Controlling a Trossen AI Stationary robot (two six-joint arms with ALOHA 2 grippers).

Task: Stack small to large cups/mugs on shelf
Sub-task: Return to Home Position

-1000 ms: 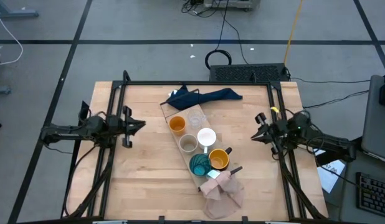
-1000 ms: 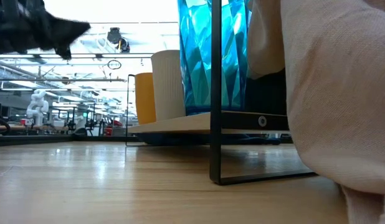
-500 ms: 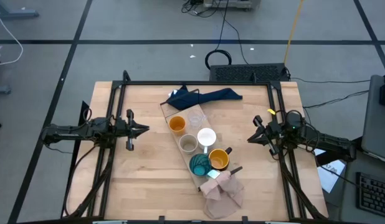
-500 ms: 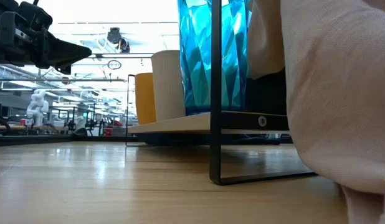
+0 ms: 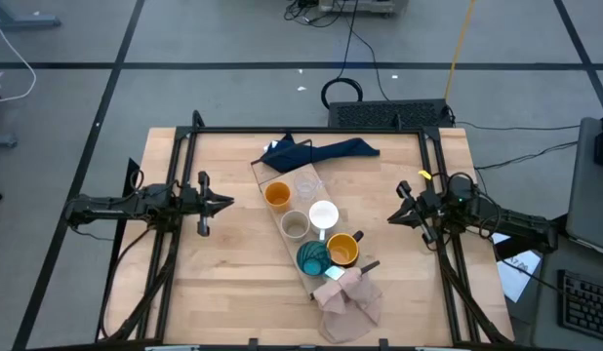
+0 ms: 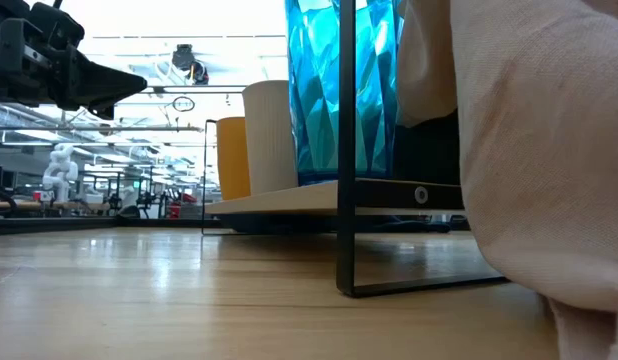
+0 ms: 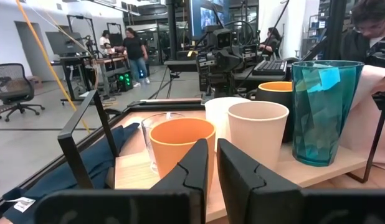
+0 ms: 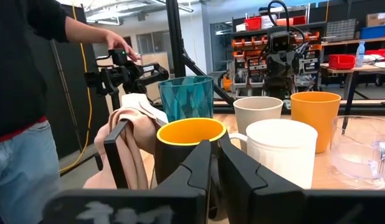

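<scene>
Carrying all six cups on the shelf (image 5: 266,175), lying slantwise across the desk (image 5: 223,273). Pairing the orange cup (image 5: 276,195) and the clear glass (image 5: 306,185) at the shelf's far end, by the dark blue cloth (image 5: 326,149). Seating the beige-grey cup (image 5: 295,226) and the white mug (image 5: 323,214) at the shelf's middle. Seating the teal cup (image 5: 313,258) and the mustard-yellow mug (image 5: 342,250) at its near end, just beside the pinkish cloth (image 5: 348,300). Hovering well left of the shelf with the left claw (image 5: 226,203) pressed together, pinching nothing. Hovering well right of the shelf with the right claw (image 5: 391,218) likewise pressed together and empty.
</scene>
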